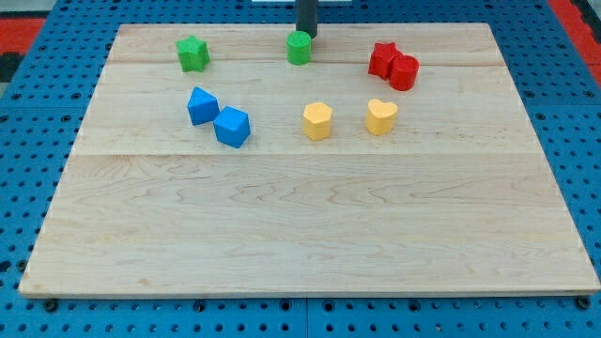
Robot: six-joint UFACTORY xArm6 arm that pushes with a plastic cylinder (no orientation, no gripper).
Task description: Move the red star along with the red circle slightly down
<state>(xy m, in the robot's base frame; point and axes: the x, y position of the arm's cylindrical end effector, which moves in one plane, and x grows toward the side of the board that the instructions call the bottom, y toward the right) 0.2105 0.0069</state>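
The red star (382,57) sits near the view's top right of the wooden board (300,235). The red circle (404,72) touches it on its lower right side. My tip (307,35) stands at the view's top centre, right behind the green circle (299,48) and touching or nearly touching it. The tip is well to the left of the two red blocks, roughly level with the star's top.
A green star (192,53) lies at the top left. Two blue blocks (202,105) (232,127) sit together at the left centre. A yellow hexagon-like block (317,121) and a yellow heart (380,116) lie below the red blocks. Blue pegboard (28,141) surrounds the board.
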